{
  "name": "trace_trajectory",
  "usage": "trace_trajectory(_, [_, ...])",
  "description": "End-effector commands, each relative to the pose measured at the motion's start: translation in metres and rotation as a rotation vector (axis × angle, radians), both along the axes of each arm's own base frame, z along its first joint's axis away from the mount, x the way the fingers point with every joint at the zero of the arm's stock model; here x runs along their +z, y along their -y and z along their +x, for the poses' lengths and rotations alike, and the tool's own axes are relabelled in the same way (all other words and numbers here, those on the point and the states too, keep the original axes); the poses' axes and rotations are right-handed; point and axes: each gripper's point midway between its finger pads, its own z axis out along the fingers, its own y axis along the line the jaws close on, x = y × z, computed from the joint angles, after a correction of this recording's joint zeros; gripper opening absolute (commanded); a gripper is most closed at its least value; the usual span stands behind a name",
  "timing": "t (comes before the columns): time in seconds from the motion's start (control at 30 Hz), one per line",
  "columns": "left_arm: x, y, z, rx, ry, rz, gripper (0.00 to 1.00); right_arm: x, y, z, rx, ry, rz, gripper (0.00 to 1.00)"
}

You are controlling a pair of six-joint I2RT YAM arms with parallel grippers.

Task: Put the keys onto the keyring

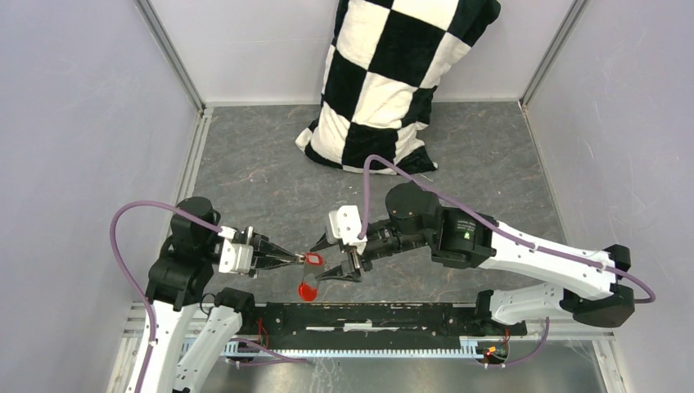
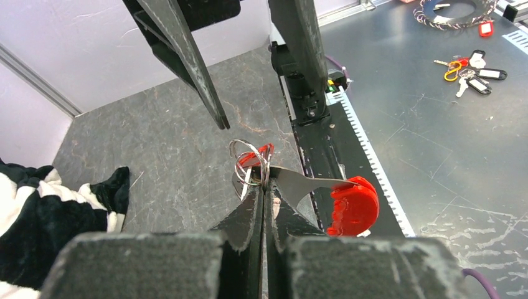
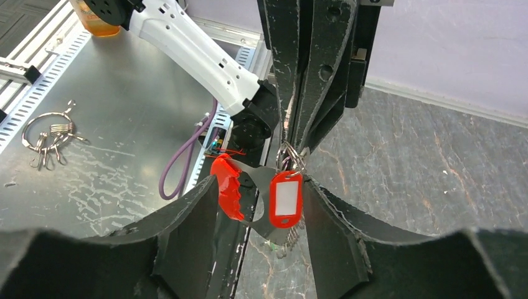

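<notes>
My left gripper [image 1: 299, 259] [image 2: 264, 187] is shut on the keyring's silver wire rings [image 2: 249, 159] [image 3: 291, 156] and holds them above the table. From the rings hang the grey-and-red fob [image 2: 353, 205] [image 3: 227, 187] [image 1: 308, 291] and a red tag with a white label [image 3: 285, 199] [image 1: 313, 259]. Behind the tag hang small toothed metal pieces [image 3: 289, 240] with a speck of green; they look like the keys but are mostly hidden. My right gripper [image 1: 317, 264] [image 3: 261, 184] is open. Its fingers [image 3: 187, 218] stand either side of fob and tag without pinching them.
A black-and-white checkered pillow [image 1: 393, 82] lies at the back of the grey mat. A black rail [image 1: 368, 315] runs along the near edge below the fob. Other key bunches [image 2: 470, 68] [image 3: 50, 134] lie on the metal shelf beyond the rail.
</notes>
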Motion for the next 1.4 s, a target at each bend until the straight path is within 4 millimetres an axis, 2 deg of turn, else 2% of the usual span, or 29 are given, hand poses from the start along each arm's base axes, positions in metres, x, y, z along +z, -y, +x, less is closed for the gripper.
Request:
trace_trajectory(0.0, [0.016,-0.001,-0.007,-0.021,0.031,-0.021,0.02,0.015,-0.007,-0.001,-0.018,-0.002,0.046,0.57])
trace_trajectory(0.27, [0.017,-0.001,-0.008,-0.022,0.050,-0.025,0.02,0.008,-0.019,0.005,-0.050,0.014,0.012,0.54])
trace_trajectory(0.63, [0.015,-0.001,-0.008,-0.014,0.060,-0.023,0.02,0.012,-0.025,0.009,-0.068,0.046,0.010,0.51])
trace_trajectory(0.93, [0.015,-0.002,-0.011,-0.020,0.058,-0.025,0.02,0.017,-0.017,0.015,-0.086,0.125,-0.063,0.60])
trace_trajectory(1.07, [0.016,-0.002,-0.011,-0.019,0.058,-0.025,0.02,0.028,-0.001,0.021,-0.129,0.150,-0.051,0.58])
trace_trajectory(1.2, [0.017,-0.002,-0.011,-0.019,0.054,-0.025,0.02,0.035,0.009,0.011,-0.110,0.120,0.000,0.52])
trace_trajectory(1.37, [0.017,-0.001,-0.009,-0.016,0.050,-0.023,0.02,0.017,0.000,-0.010,-0.032,0.078,-0.033,0.47])
